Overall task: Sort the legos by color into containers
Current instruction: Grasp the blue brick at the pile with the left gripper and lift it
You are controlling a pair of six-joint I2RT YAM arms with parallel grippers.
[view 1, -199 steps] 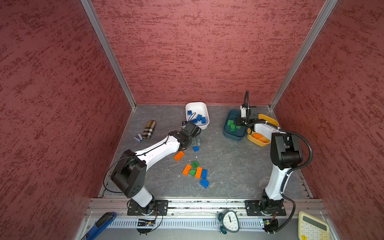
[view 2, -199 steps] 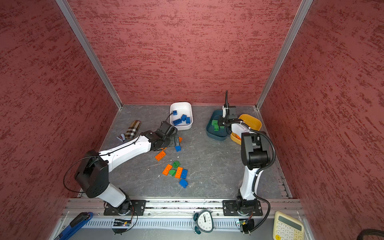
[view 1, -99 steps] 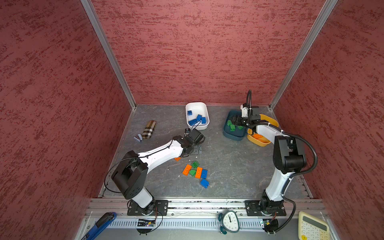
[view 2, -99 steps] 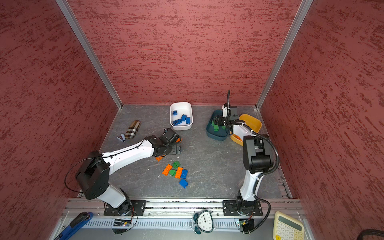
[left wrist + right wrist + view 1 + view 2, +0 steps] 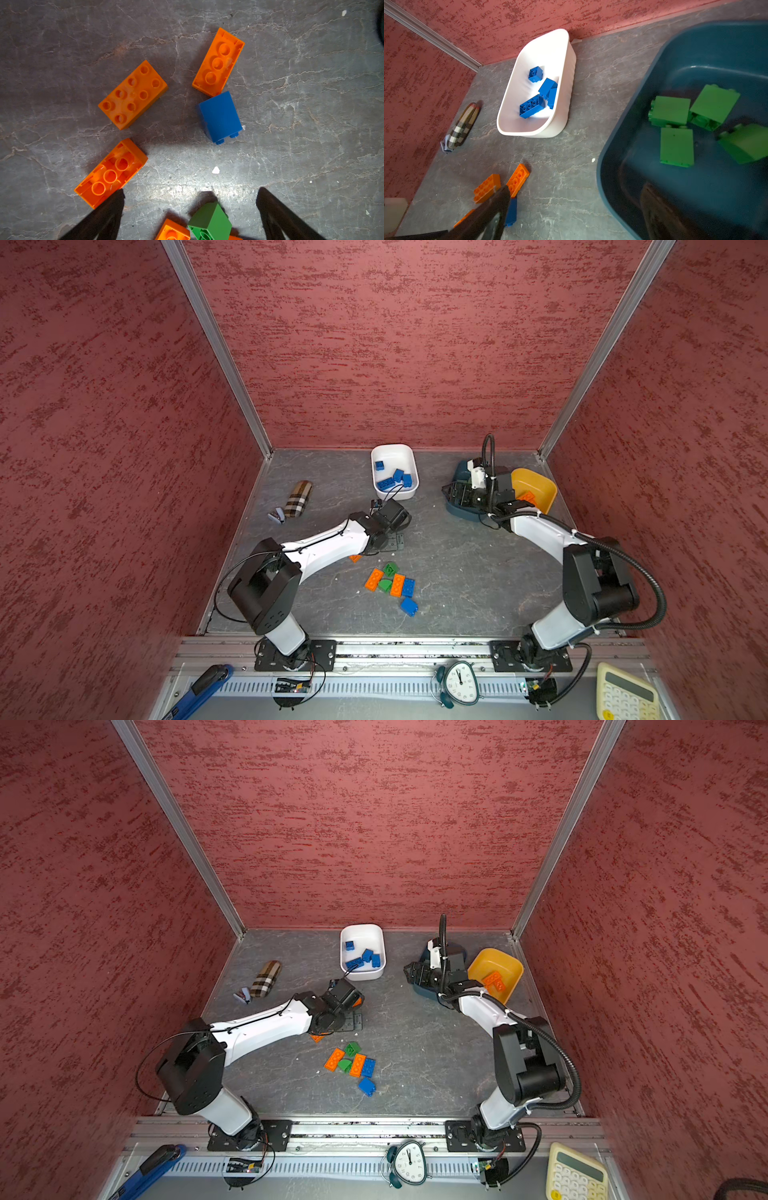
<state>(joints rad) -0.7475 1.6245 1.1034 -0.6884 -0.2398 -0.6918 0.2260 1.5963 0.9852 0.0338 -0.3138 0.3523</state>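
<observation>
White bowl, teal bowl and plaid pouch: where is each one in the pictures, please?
white bowl [image 5: 569,87], right wrist view, on its outer side wall.
teal bowl [image 5: 716,45], right wrist view, on its bare inner wall.
plaid pouch [image 5: 299,498], in a top view, on the middle of its body.

walls [image 5: 395,344]: red, textured | floor [image 5: 457,564]: grey, marbled | corners: aluminium posts [image 5: 216,344]

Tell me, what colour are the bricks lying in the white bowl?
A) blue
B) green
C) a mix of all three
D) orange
A: in the right wrist view the white bowl holds only blue bricks, and both top views show the same.
</observation>
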